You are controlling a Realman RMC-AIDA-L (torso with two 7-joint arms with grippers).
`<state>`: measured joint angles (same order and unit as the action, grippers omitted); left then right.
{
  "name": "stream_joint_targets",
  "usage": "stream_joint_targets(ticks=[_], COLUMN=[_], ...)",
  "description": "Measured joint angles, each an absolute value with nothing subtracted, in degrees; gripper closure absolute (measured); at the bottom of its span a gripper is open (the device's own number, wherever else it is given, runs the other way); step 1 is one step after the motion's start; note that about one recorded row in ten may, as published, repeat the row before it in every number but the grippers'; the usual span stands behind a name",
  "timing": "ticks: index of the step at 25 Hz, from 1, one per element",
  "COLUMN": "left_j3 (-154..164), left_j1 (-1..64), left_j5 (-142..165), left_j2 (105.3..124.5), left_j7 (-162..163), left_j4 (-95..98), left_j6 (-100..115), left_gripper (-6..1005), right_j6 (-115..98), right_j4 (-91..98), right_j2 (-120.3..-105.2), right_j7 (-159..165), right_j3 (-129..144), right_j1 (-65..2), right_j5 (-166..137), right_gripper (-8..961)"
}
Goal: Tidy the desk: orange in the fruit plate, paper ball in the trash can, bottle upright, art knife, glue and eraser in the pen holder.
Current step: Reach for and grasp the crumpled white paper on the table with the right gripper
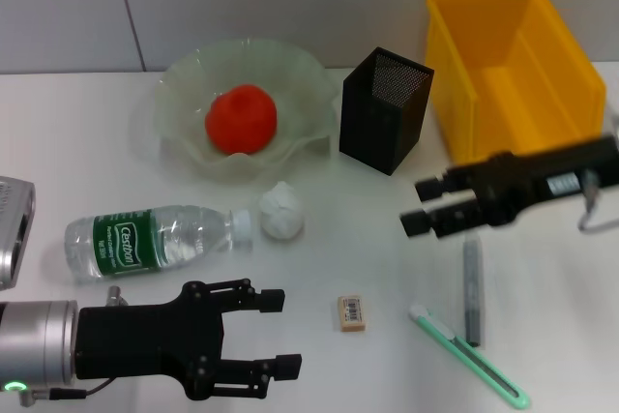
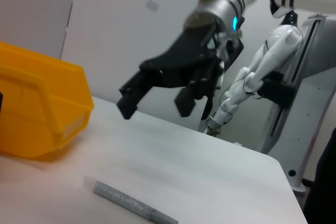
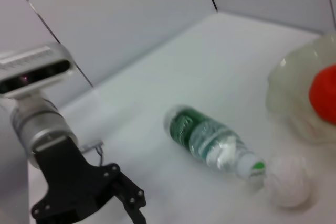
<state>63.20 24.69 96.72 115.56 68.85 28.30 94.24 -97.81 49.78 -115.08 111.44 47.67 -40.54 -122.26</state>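
The orange (image 1: 242,118) lies in the pale green fruit plate (image 1: 193,74). The water bottle (image 1: 155,239) lies on its side at the front left, its cap toward the white paper ball (image 1: 280,212). The eraser (image 1: 352,312) lies at the front middle. The grey glue stick (image 1: 472,287) and the green art knife (image 1: 469,355) lie at the front right. The black mesh pen holder (image 1: 385,108) stands at the back. My left gripper (image 1: 280,334) is open and empty, low in front of the bottle. My right gripper (image 1: 419,206) is open and empty, high over the table, left of the glue stick's far end.
A yellow bin (image 1: 513,65) stands at the back right, beside the pen holder. The left wrist view shows the bin (image 2: 37,108), the glue stick (image 2: 131,203) and the right gripper (image 2: 155,109). The right wrist view shows the bottle (image 3: 210,140), paper ball (image 3: 289,182) and plate (image 3: 294,93).
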Motion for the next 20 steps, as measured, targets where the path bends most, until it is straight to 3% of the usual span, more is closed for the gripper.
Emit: stream_joint_targets(ticks=[5,7,15,20], left_j3=[61.81,60.19,58.10,58.12], left_j1=[24.28,23.95,22.42,21.75], left_j5=[96.44,96.46,96.59,96.67], left_j2=[115.99,116.29,116.39,116.38], left_j7=[68.03,67.93,67.80,67.81], left_j4=[28.26,28.21,28.21,28.22], left_j6=[93.27,92.42,91.79,90.43], left_gripper=[191,191,190,190], right_j6=[-96.75,-95.18,-86.26,-78.83], right_j4=[51.09,50.67,49.71,46.70], right_j2=[-114.72,-115.50,-118.90,-119.35], right_j7=[120.70,122.16,124.30,125.91], right_j3=[50.89,52.37,61.93,68.02], right_j1=[-50.54,-54.69,-58.27,-58.73], right_j5=[-131.03,-135.30,-139.55,-139.36], right_gripper=[207,207,210,211])
